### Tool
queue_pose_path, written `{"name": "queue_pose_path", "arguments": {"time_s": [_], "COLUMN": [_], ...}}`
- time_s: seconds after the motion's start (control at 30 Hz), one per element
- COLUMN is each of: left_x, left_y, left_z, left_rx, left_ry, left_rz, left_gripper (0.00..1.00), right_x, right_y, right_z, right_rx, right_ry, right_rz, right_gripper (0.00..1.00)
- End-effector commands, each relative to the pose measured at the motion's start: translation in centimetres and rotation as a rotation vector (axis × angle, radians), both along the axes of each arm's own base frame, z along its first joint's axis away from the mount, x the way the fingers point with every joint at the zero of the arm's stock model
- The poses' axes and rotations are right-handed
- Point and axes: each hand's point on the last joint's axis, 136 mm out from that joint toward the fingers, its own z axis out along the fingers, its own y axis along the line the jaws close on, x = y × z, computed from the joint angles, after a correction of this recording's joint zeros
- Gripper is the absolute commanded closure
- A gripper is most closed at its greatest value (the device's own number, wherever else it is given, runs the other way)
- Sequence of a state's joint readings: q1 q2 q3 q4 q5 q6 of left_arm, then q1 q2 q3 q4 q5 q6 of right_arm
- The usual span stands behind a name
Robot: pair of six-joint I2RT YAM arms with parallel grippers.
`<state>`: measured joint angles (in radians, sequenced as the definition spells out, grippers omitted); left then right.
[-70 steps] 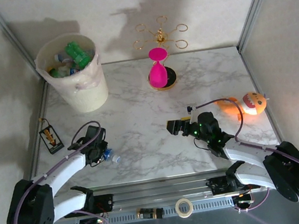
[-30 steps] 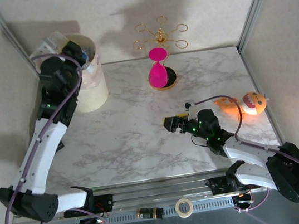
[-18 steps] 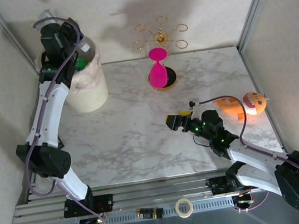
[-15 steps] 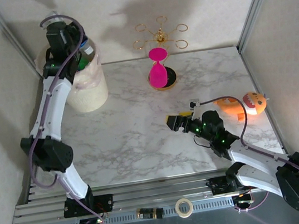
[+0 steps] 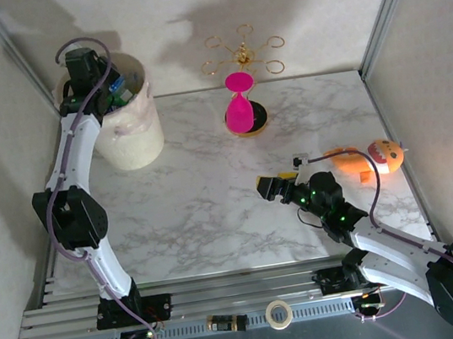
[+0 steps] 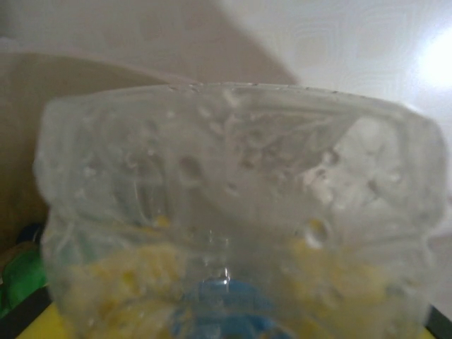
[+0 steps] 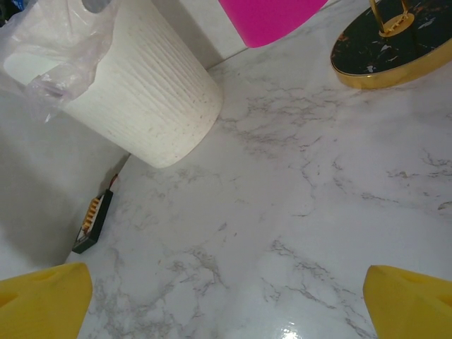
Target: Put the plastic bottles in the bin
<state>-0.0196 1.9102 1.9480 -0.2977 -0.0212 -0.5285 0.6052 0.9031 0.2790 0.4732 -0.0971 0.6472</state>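
left gripper (image 5: 111,91) over bin (image 5: 133,145), clamped on bottle (image 6: 226,198) | bottle likely light, thin-walled, crushable, slick; hold mid-body gently | right gripper (image 7: 226,304) wide, empty

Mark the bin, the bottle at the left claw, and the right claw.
bin (image 5: 133,145): top external view, outer wall.
bottle (image 6: 226,198): left wrist view, clear body.
right claw (image 5: 265,187): top external view, between fingertips.

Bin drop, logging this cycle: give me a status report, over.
Left end effector over the bin, shut on a clear bottle. Right end effector open, empty, above the table. Nothing blocking the bin mouth.
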Motion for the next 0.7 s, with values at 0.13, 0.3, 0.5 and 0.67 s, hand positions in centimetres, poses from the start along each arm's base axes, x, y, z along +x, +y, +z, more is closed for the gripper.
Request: {"name": "queue_pose_path", "arguments": {"time_s": [0.13,0.3,0.5,0.67], "left_x": [-0.4,-1.7,-4.6,-8.5], "left_y": [-0.9,-0.3,0.0,0.2], "left_z": [2.0,4.8,9.6,13.3], "left_rx": [-0.054,-0.034,0.004,0.020], "left_ry": [-0.053,-0.108,-0.203,-0.311], "left_rz": [-0.031,-0.004,0.003,0.007], "left_gripper": [0.23,0.00,0.00,0.00], "right_x": [0.1,0.2,0.9,2.3], "right_y": [0.0,0.0,0.0,-1.2], "right_z": [-0.2,-0.2,-0.2,-0.5], "right_rx": [-0.010,-0.010,-0.051,-0.134], "right_ry": [-0.005,-0.005,-0.008,-0.003], "right_rz": [-0.005,-0.008,-0.029,-0.109], "right_gripper": [0.01,0.01,0.01,0.01]}}
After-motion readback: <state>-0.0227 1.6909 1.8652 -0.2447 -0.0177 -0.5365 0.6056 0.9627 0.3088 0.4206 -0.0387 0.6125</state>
